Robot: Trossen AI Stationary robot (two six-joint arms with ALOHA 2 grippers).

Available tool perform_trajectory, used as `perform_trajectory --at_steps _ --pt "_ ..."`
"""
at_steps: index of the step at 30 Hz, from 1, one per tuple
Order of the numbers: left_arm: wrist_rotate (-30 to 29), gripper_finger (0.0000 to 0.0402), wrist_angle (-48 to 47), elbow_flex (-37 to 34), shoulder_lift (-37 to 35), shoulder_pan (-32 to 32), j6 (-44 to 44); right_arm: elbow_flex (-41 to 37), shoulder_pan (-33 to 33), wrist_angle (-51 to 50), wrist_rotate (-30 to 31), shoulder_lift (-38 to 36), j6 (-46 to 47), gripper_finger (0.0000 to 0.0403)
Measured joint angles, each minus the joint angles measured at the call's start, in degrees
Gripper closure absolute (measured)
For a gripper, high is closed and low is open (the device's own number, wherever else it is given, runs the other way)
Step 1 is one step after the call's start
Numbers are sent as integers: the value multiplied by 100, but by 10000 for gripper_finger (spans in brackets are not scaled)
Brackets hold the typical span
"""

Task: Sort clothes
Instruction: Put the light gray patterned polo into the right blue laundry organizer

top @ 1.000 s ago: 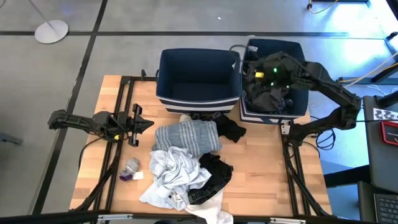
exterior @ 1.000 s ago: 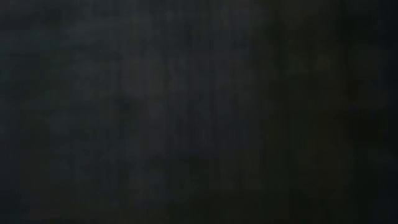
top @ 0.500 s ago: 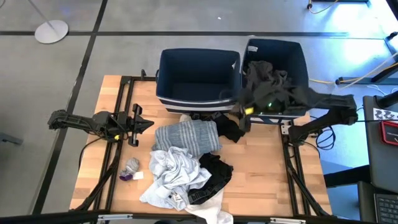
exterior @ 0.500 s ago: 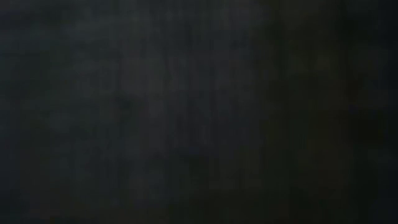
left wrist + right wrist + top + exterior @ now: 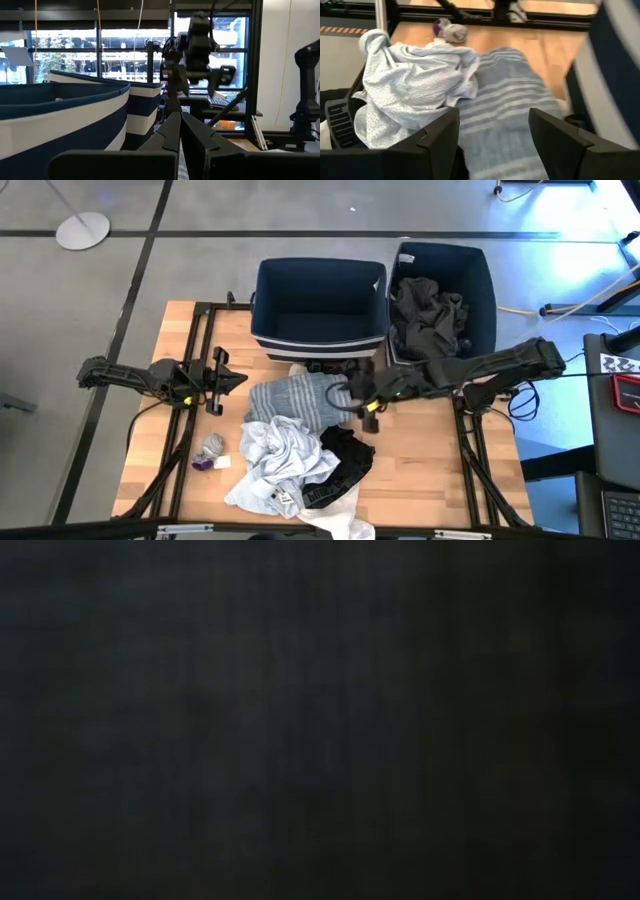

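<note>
Right claw (image 5: 352, 393) partly open, empty, over grey striped top (image 5: 300, 398).

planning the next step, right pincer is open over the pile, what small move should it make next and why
Probably lower the right pincer onto the grey striped top and close on it. Its jaws stand open and empty well above that top, which lies on the pile by the white garment. The right bin already holds dark clothes; the left bin looks empty.

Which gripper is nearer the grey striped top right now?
Right. The right gripper, open, hovers at the grey striped top's edge beside the bins; the left gripper, shut, waits apart at the table's left side.
</note>
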Motion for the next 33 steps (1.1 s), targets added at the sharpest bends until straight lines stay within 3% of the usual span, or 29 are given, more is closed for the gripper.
perform_trajectory --at_steps 10,19,27,30,33 --pt "-9 398 -34 -1 0 2 26 -17 494 1198 -601 1153 -587 162" --pt "-13 398 -41 0 -2 2 28 -18 1105 2401 -606 2011 -921 162" --pt "-32 398 -42 -1 0 2 26 -16 1276 3244 -603 2593 -1084 162" --pt "-31 398 -41 0 0 0 28 -16 1252 3538 -443 2848 -1304 162" --pt "-32 398 -41 0 0 1 28 -16 1179 3794 152 3093 -1664 162"
